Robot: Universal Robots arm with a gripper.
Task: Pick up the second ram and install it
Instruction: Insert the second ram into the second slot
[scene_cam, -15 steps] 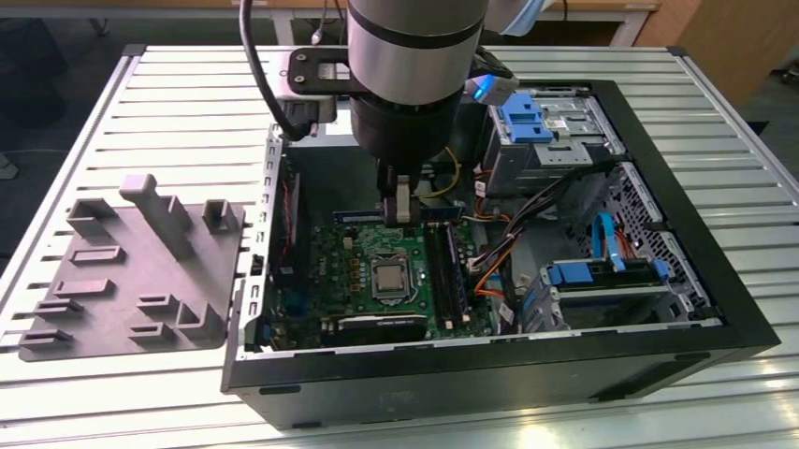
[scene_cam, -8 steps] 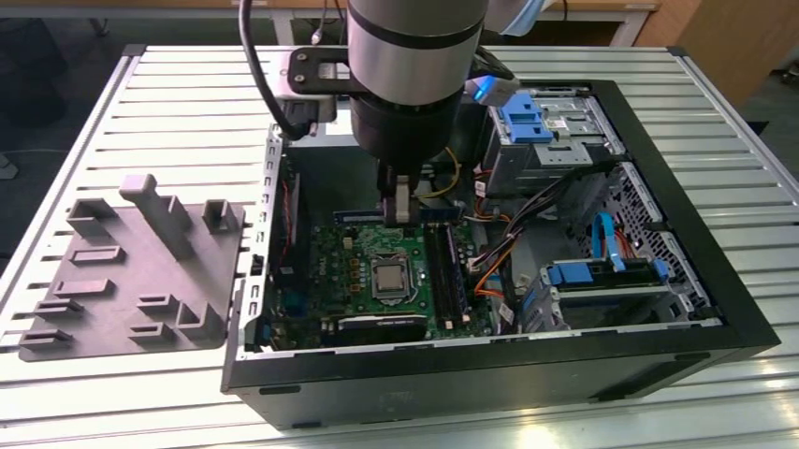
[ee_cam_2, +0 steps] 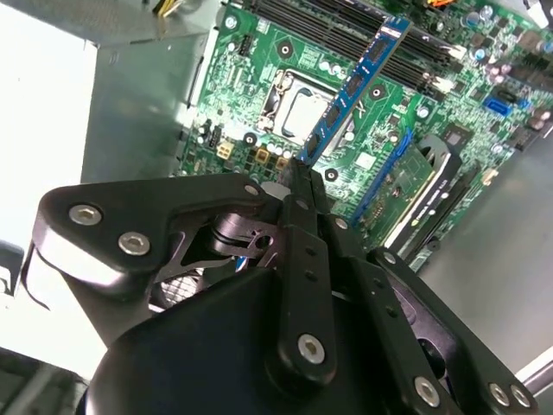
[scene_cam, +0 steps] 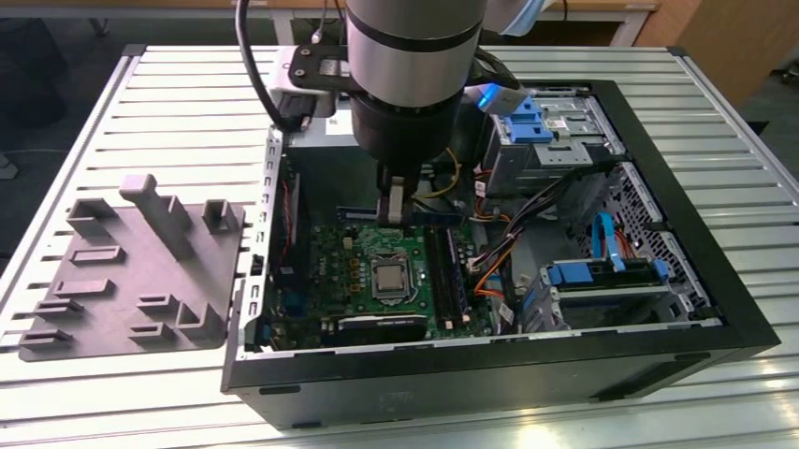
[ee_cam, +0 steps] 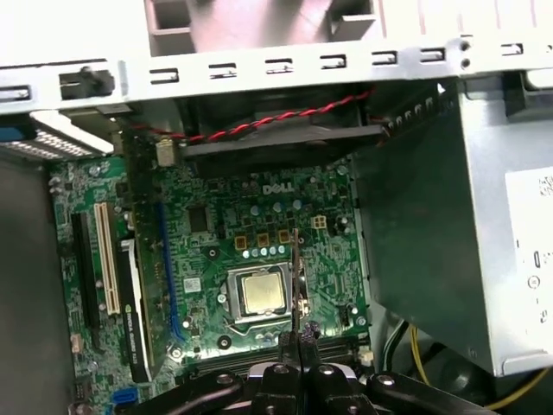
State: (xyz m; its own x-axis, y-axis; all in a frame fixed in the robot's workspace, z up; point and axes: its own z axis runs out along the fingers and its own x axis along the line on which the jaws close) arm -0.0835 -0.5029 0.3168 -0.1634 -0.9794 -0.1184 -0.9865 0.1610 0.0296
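Note:
My gripper (scene_cam: 393, 208) hangs inside the open computer case, above the far part of the green motherboard (scene_cam: 337, 257), shut on the second ram (scene_cam: 432, 218). In the second wrist view the second ram (ee_cam_2: 354, 86) is a slim blue-green stick with black chips, sticking out from the gripper (ee_cam_2: 302, 170) over the board, tilted toward the long black slots (ee_cam_2: 389, 30). In the first wrist view the second ram (ee_cam: 296, 277) shows edge-on above the gripper (ee_cam: 299, 339), over the processor (ee_cam: 262, 292). In the exterior view the slots (scene_cam: 447, 273) lie just toward the front from the stick.
A grey plastic tray (scene_cam: 125, 271) with raised blocks lies on the slatted table at the exterior view's left. The case wall (scene_cam: 500, 360) rings the board. Orange and black cables (scene_cam: 500, 245) and blue drive cages (scene_cam: 587, 273) fill the right side. An expansion card (ee_cam_2: 415, 186) stands near the processor.

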